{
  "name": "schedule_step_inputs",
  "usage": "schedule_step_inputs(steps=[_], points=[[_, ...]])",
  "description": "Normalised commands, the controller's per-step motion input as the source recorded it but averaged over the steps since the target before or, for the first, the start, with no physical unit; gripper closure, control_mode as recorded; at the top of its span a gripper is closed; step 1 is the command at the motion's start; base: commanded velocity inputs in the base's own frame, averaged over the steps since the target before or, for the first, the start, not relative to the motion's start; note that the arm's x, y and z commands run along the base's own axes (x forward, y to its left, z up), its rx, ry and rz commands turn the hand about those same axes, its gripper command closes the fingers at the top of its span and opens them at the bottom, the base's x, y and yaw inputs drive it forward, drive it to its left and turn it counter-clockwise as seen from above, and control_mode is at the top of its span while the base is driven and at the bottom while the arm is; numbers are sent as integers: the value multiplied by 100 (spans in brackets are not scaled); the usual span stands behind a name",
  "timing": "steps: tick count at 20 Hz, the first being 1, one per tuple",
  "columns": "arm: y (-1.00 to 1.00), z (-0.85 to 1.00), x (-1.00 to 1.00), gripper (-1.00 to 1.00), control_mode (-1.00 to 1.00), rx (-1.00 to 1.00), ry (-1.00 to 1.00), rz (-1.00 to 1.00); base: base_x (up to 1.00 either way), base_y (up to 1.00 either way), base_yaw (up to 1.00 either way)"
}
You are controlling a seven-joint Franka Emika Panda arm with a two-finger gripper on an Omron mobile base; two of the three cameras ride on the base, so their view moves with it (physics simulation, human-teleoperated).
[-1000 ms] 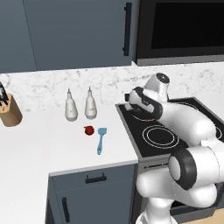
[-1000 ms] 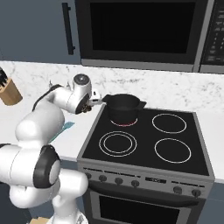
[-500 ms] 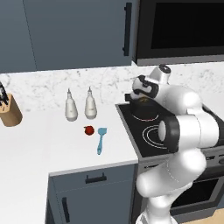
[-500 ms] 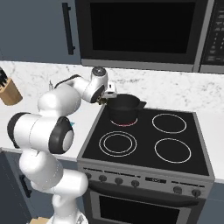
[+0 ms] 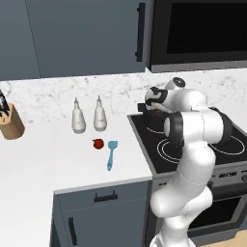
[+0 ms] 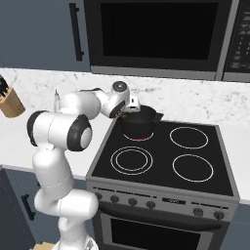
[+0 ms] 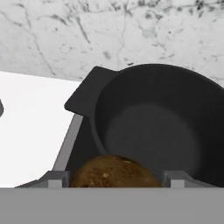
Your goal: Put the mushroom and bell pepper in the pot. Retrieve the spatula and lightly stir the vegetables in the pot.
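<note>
Mushroom [image 7: 114, 171] sits clamped between the 2 fingers [image 7: 56, 179], spread fairly wide around its cap, hanging near the pot's [image 7: 162, 127] 7 o'clock rim, presumably for the drop. Bell pepper [image 5: 98, 143] and spatula [image 5: 111, 154] wait together on the bench [image 5: 43, 164], pepper at the blade's 10 o'clock.

You see the mushroom [image 7: 113, 171], brown and speckled with a round cap, at the bottom centre of the hand view, just in front of the pot's near rim. The pot [image 7: 162, 127], squat and black with a flat side handle toward the upper left, sits upright with a bare floor. In the left base view, the shiny red bell pepper [image 5: 98, 143] lies left of centre, just beside the light-blue spatula [image 5: 111, 154], whose blade points up-frame.
</note>
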Motion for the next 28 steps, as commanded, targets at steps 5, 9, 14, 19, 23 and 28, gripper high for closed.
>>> schedule_step_inputs(steps=[5, 9, 14, 19, 23, 28], points=[[-20, -26, 46, 100, -100, 0, -1, -1, 0, 0, 0], [-28, 0, 40, 100, -100, 0, 2, -1, 0, 0, 0], [-17, -10, 37, 100, -100, 0, 2, 0, 0, 0, 0], [-4, -24, 37, 100, -100, 0, 1, 0, 0, 0, 0], [-2, -11, 28, 100, -100, 0, 0, 0, 0, 0, 0], [-2, -9, 30, 100, -100, 0, 0, 0, 0, 0, 0]])
